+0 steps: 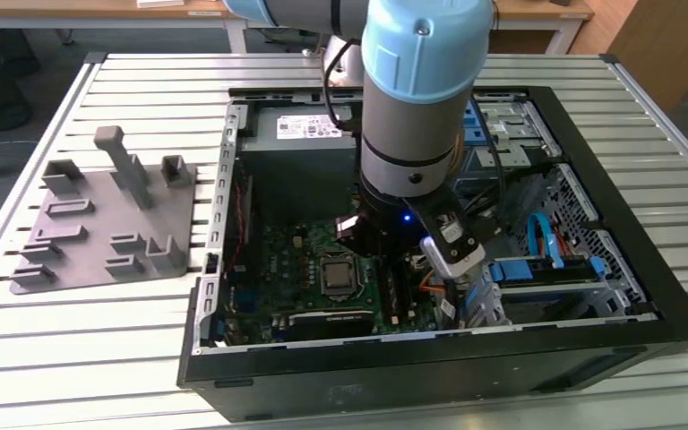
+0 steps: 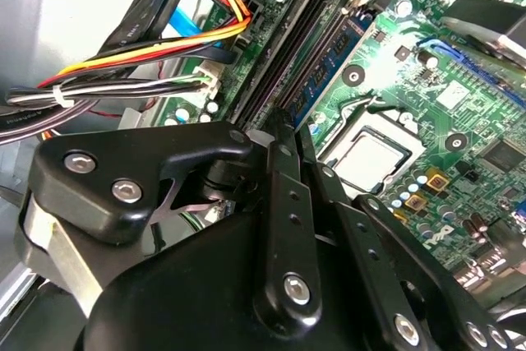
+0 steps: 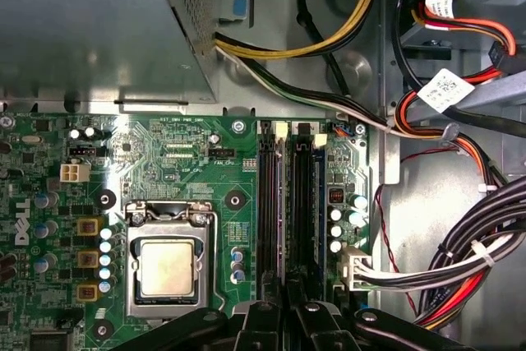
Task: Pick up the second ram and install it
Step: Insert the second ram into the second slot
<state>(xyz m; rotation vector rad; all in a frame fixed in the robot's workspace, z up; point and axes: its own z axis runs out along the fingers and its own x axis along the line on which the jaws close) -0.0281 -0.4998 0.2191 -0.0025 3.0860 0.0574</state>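
The second ram stands in its memory slot beside the processor, the end effector closed narrowly just above it — I think pressing should go straight down, evenly.

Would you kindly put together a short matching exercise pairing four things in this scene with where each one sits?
Things:
1. grey tray
2. processor
3. gripper
4. power supply

Places:
A. on the slatted table, outside the computer case
B. over the memory slots
C. in its motherboard socket
D. inside the case, at its far end in the exterior view

Pairs: 1-A, 2-C, 3-B, 4-D
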